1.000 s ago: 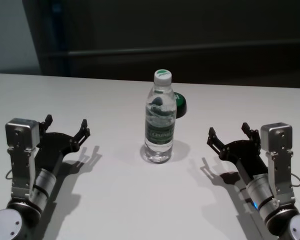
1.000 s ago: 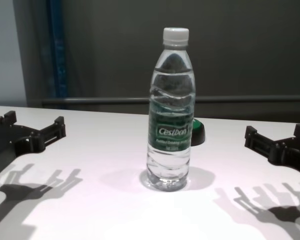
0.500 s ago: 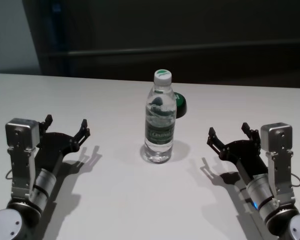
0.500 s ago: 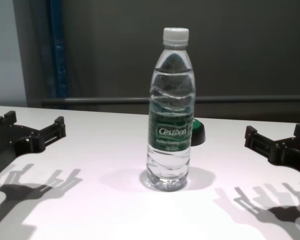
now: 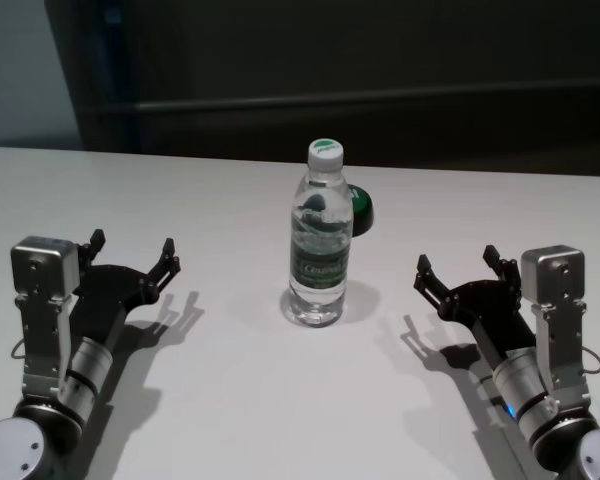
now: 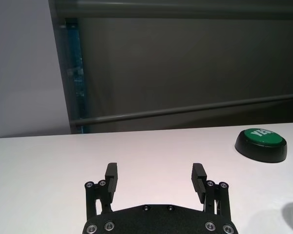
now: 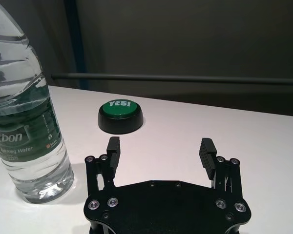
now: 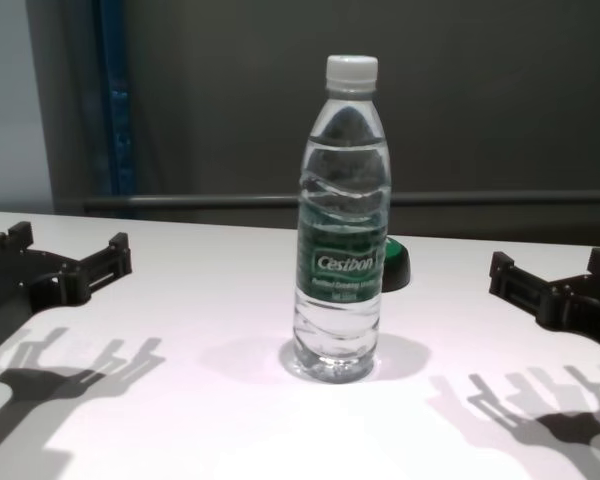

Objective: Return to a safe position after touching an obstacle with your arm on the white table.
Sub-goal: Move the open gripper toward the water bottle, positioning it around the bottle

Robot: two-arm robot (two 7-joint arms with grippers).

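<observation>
The left gripper (image 5: 132, 256) has its jaws spread apart with nothing between them, hanging just above the counter (image 5: 230, 400) toward its left side and nearer the front edge than the bottle is. The right gripper (image 5: 458, 267) mirrors it on the right side, jaws likewise apart and empty. Both sit well apart from the obstacle (image 5: 320, 235), the clear water bottle with the white cap and green label, which stands upright near the middle of the counter between the two arms.

Judged from this layout, the retreat looks all but complete: neither arm touches the bottle, both are drawn back symmetrically toward the robot's body, and the bottle is unspilled and upright. Nothing obvious remains beyond holding this pose, though whether it is the intended safe pose cannot be confirmed from the views.

Behind the bottle, toward the far edge, a small dark button with a green top (image 7: 120, 116) is partly hidden in the head view. The left wrist view shows only a sliver of the bottle's base. The chest view cuts off both forearms, showing just part of the grippers and their shadows.
</observation>
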